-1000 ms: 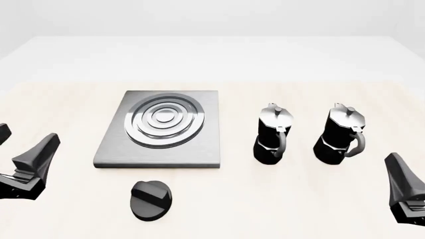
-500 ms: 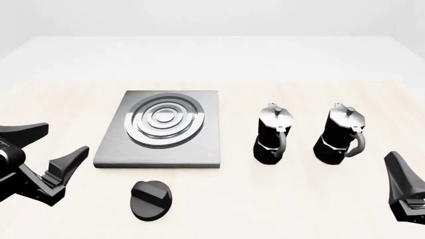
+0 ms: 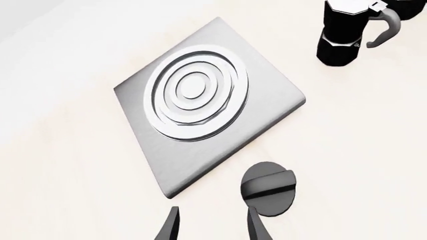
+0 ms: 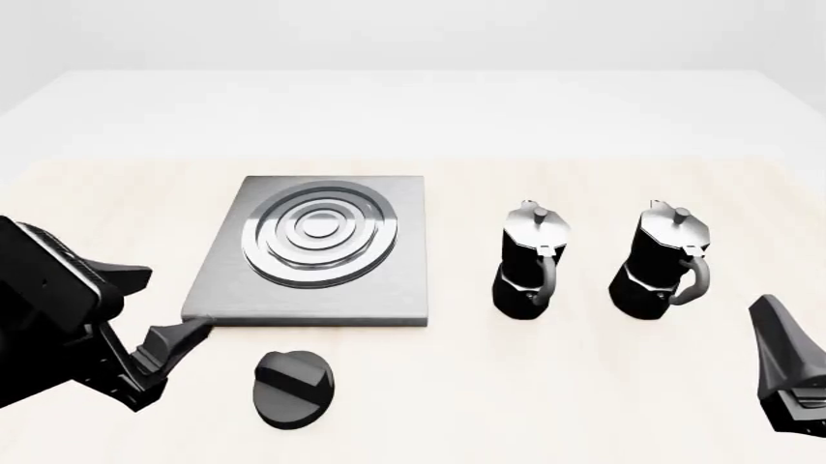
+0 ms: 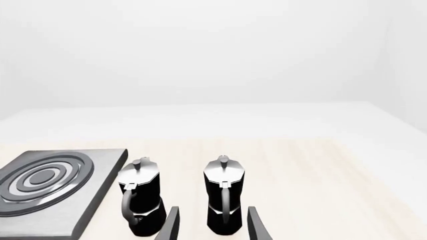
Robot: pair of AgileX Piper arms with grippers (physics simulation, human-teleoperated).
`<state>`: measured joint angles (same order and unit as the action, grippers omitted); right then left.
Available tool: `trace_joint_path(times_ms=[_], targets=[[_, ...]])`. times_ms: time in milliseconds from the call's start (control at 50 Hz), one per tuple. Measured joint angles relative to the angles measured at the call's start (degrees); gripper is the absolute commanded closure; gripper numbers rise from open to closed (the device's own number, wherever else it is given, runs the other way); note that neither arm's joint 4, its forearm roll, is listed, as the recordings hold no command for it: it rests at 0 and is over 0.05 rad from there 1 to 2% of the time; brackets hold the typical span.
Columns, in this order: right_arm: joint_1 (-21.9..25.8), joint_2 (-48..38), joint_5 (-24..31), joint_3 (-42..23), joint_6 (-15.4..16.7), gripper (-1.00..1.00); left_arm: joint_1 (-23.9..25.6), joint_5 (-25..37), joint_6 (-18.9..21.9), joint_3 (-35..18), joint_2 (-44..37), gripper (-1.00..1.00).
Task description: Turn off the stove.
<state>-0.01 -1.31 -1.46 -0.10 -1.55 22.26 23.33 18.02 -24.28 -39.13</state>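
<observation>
The stove plate [image 4: 400, 275] is a flat grey square with raised silver rings [image 4: 315, 235], left of the table's middle. Its round black knob [image 4: 294, 387] with a ridge lies apart, just in front of the plate. My left gripper [image 4: 168, 302] is open and empty, left of the knob and near the plate's front-left corner. In the left wrist view the plate [image 3: 263, 112] and the knob [image 3: 269, 188] show, the knob just beyond one of the open fingers [image 3: 255, 227]. My right gripper [image 5: 212, 222] is open and empty at the front right; one finger [image 4: 779, 353] shows.
Two black-and-silver moka pots [image 4: 533, 261] [image 4: 671, 261] stand upright side by side right of the plate, ahead of the right gripper. They also show in the right wrist view [image 5: 141, 197] [image 5: 223, 195]. One shows in the left wrist view [image 3: 347, 30].
My left gripper has swung in from the left edge to the right, toward the knob and the plate's front-left corner. The right arm, knob and pots have not moved.
</observation>
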Motion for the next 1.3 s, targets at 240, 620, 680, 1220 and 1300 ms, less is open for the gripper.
trace_joint_path(times_ms=[240,620,680,1220,1300], targets=[[-0.07,-0.10,-0.11,-0.01,-0.05,-1.00,1.08,-3.11,0.95,1.80,-5.55,-1.00],[-0.21,0.17,0.14,-0.03,-0.21,-1.00,3.35,-9.93,0.39,5.73,-13.89,-1.00],[-0.22,0.19,0.16,-0.04,-0.25,-1.00,3.66,-11.02,0.15,6.13,-15.18,-1.00],[-0.14,-1.11,-1.13,-0.04,-0.40,-1.00,1.93,-22.30,1.66,7.95,-28.05,-1.00],[-0.13,-1.45,-1.46,-0.03,-0.41,-1.00,1.34,-24.11,2.07,8.13,-30.11,-1.00]])
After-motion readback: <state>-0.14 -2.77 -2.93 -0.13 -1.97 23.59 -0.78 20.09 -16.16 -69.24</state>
